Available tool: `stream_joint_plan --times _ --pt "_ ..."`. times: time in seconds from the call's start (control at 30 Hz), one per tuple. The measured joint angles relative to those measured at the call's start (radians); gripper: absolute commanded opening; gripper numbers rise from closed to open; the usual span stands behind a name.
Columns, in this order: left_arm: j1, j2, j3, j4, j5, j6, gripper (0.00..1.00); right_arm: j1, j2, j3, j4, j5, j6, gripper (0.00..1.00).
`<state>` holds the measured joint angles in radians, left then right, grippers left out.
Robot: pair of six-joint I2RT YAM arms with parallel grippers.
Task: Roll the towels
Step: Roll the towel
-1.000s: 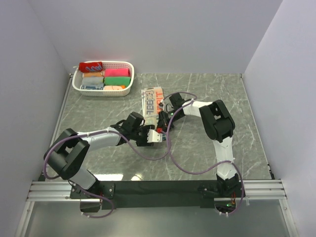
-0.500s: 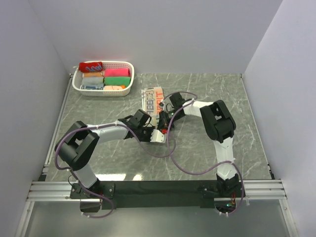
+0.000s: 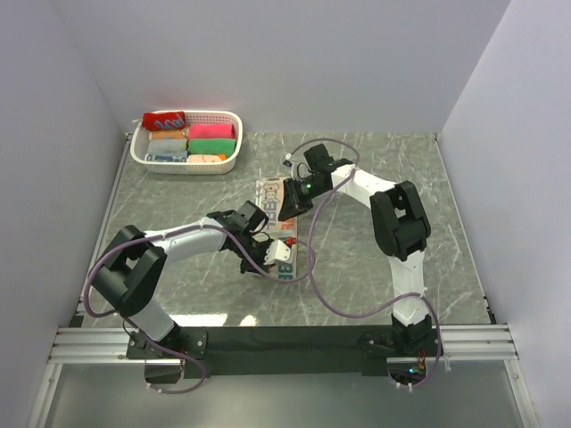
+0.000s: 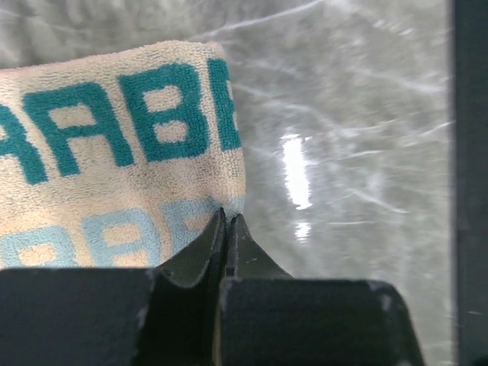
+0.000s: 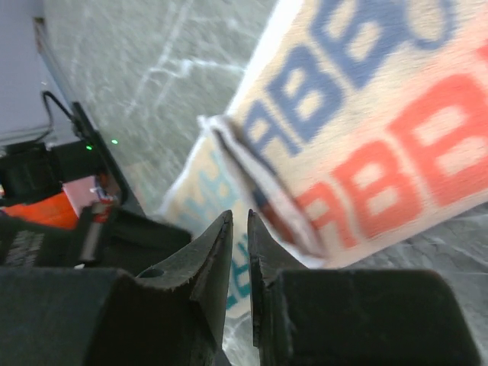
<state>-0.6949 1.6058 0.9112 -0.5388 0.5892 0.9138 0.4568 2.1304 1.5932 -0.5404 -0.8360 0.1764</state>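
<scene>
Pincer of left arm [image 4: 227, 219] tight on cream towel [image 4: 114, 152] edge.

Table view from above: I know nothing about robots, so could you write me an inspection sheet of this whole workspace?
Surface: grey marbled table, glossy.
Job's things: cream towel lying flat, unrolled, a fold across its width; rolled towels in a white basket.
Clutter: nothing seen.
End effectors: left end effector shut on the cream towel's corner; right end effector slightly open beside the fold.
Cables: purple cables loop over the table.
Surroundings: plain pale walls; metal rail at the near edge.
</scene>
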Motion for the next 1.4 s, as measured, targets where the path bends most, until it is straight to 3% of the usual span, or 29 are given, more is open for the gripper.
stream_joint_plan --times 0.37,0.63,0.9,1.17,1.4 --pt "0.088 0.018 0.198 -0.161 0.126 -0.080 0.01 0.074 0.029 -0.117 -0.039 0.024 -0.073 0.17" --pt "0.177 0.088 0.260 -0.132 0.145 -0.145 0.01 0.079 0.029 -0.139 -0.037 0.001 -0.093 0.19" --pt "0.186 0.134 0.266 -0.094 0.137 -0.159 0.01 0.061 0.026 0.014 -0.131 0.038 -0.140 0.29" --pt "0.192 0.135 0.272 -0.093 0.140 -0.159 0.01 0.024 0.044 0.113 -0.118 0.075 -0.114 0.29" --pt "0.221 0.173 0.299 -0.068 0.138 -0.197 0.01 0.027 0.161 0.114 -0.104 0.085 -0.074 0.28"
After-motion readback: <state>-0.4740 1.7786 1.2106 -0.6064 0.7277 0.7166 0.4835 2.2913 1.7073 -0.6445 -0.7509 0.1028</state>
